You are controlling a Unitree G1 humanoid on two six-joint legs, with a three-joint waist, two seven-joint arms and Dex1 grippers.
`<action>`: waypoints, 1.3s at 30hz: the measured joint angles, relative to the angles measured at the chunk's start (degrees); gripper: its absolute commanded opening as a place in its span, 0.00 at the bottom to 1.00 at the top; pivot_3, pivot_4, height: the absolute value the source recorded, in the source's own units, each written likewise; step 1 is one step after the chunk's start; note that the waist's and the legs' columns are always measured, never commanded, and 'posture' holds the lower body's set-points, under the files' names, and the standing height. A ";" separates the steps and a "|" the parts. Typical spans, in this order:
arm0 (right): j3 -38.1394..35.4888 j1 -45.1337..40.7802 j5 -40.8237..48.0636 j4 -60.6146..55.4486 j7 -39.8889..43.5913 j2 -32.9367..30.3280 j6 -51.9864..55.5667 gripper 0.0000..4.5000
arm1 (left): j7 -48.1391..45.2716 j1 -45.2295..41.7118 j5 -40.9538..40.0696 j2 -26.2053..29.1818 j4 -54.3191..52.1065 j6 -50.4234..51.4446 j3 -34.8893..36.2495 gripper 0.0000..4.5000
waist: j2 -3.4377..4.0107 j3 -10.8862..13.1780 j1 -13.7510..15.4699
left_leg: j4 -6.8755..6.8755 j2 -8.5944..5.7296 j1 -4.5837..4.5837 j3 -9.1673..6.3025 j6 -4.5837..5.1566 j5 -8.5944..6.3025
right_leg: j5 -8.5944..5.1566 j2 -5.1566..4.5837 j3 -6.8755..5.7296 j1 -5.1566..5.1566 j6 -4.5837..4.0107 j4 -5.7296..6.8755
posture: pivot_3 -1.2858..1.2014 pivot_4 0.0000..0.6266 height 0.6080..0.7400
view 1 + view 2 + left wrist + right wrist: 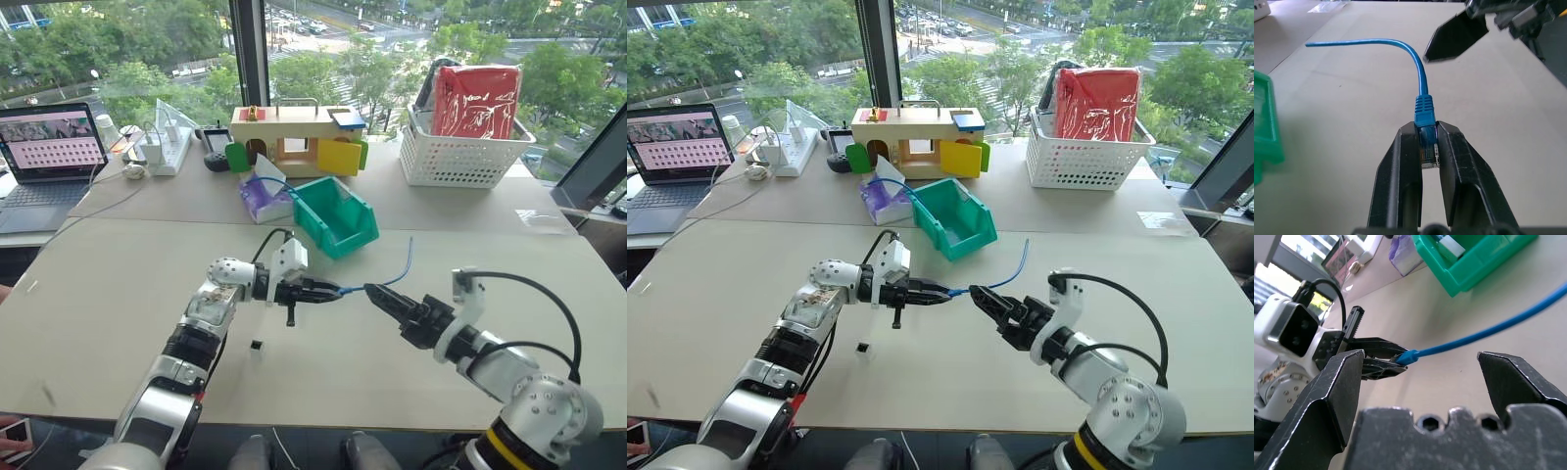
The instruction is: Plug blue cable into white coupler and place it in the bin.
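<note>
Left wrist view gives the closest look: the left gripper (1428, 142) is clamped on the plug end of the blue cable (1420, 83), its two black fingers pressed against the sides of the clear plug, whose end shows in the gap between them. From the blue boot the cable rises, bends and runs off free above the table (1498, 122); its far end is too thin to read.

In the left eye view the right gripper (377, 294) sits just beside the plug, its fingers spread wide and holding nothing. In the right wrist view the cable crosses the gap between those fingers without touching either.

The bin (338, 217) stands further back on the table, well apart from both grippers. A pale object lies inside it, but what it is cannot be told. A purple-and-white packet (263, 199) lies against the bin's left side.

A tiny dark-and-white piece (256, 346) rests on the table below the left gripper; it is too small to say whether it is the white coupler.
</note>
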 measured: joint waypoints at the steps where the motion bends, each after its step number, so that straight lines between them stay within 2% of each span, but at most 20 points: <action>1: -1.84 0.49 1.65 -1.03 -2.97 0.19 0.00 0.95 | 0.88 0.86 -0.46 0.02 -2.75 2.19 -0.01 0.02 | 0.00 0.00 -0.05 | 0.00 -0.01 0.03 -0.01 -0.01 0.01 | 0.01 0.01 0.00 0.03 0.02 -0.02 | 0.52 0.24 0.99; 10: -5.51 1.11 19.06 -0.91 -21.87 0.31 -0.04 0.95 | 5.92 3.16 -1.22 -0.44 -11.58 8.69 -1.36 0.02 | 0.22 -0.12 -1.01 | -0.02 0.05 0.16 -0.02 0.07 0.07 | -0.07 0.12 0.03 0.09 0.15 -0.03 | 0.52 0.24 0.99; 12: -4.93 2.27 27.40 1.36 -28.88 0.33 -2.66 0.95 | 7.17 3.83 -1.32 -0.99 -12.81 9.45 -1.64 0.02 | 0.22 -0.11 -1.11 | -0.02 0.04 0.15 -0.02 0.08 0.07 | -0.06 0.12 0.04 0.11 0.13 -0.05 | 0.52 0.24 0.99; 16: 3.60 4.47 48.40 5.72 -43.19 -0.41 -14.98 0.95 | 9.90 4.70 -0.47 -1.73 -13.53 9.91 -2.93 0.02 | 0.29 -0.08 -1.67 | -0.04 0.04 0.20 -0.01 0.09 0.08 | -0.14 0.10 0.10 0.18 0.27 -0.12 | 0.52 0.24 0.99; 18: 11.00 8.90 57.27 5.88 -49.13 -2.75 -22.50 0.95 | 11.84 4.99 0.21 -2.97 -13.68 9.90 -3.70 0.02 | 0.28 -0.09 -1.64 | -0.12 0.08 0.34 -0.10 0.11 0.07 | -0.21 0.14 -0.02 0.46 0.33 -0.31 | 0.52 0.24 0.99; 21: 19.81 15.14 64.98 7.69 -55.65 -4.70 -31.54 0.95 | 14.46 5.85 1.05 -3.39 -14.28 10.20 -4.17 0.02 | 0.32 -0.06 -1.82 | -0.17 0.05 0.33 -0.08 0.15 0.04 | -0.27 0.13 0.12 0.47 0.33 -0.37 | 0.52 0.24 0.99; 28: 29.43 16.15 71.88 7.26 -58.77 -14.72 -44.59 0.95 | 17.09 6.67 1.14 -4.62 -16.65 11.17 -5.12 0.02 | 0.32 -0.06 -1.67 | -0.14 -0.01 0.39 -0.08 0.15 0.04 | -0.28 0.12 0.23 0.57 0.40 -0.42 | 0.52 0.24 0.99; 39: 33.30 17.71 66.78 7.23 -55.08 -24.76 -53.45 0.95 | 17.62 7.61 -0.84 -2.97 -21.46 14.32 -5.39 0.02 | 0.32 -0.06 -1.43 | -0.14 -0.02 0.38 -0.07 0.15 0.04 | -0.29 0.12 0.26 0.56 0.40 -0.44 | 0.52 0.24 0.99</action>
